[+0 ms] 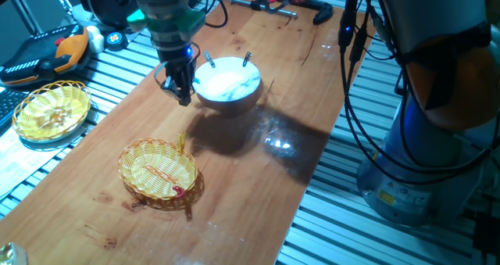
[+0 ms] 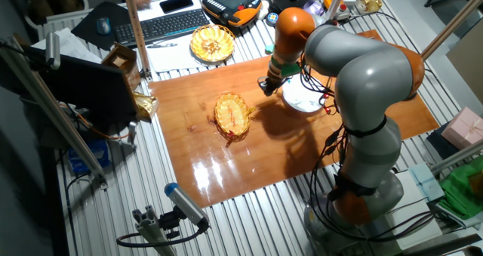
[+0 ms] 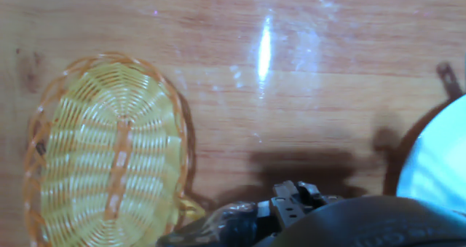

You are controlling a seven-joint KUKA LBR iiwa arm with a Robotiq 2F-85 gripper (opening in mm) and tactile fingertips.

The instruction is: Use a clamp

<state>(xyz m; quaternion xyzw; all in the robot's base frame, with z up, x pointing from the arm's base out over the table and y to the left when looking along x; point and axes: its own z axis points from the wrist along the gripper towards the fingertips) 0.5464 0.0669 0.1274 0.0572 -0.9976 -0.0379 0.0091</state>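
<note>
The clamp [image 1: 181, 142], a small tan-yellow peg, stands clipped on the far rim of the oval wicker basket [image 1: 156, 170]. In the hand view it shows as a yellow lobe [image 3: 188, 207] at the basket's rim [image 3: 178, 123]. My gripper [image 1: 185, 97] hangs low over the wood beside the white bowl [image 1: 226, 85], apart from the basket. Its fingers look closed together with nothing between them. The other fixed view shows the gripper [image 2: 266, 86] between the basket [image 2: 232, 114] and the bowl [image 2: 302, 99]. The hand view shows dark gripper parts [image 3: 291, 203].
Two dark pegs [image 1: 209, 59] [image 1: 246, 59] sit on the bowl's rim; one shows in the hand view [image 3: 445, 76]. A second yellow basket [image 1: 51, 112] lies off the board to the left. A black bar clamp [image 1: 322, 13] lies at the far end.
</note>
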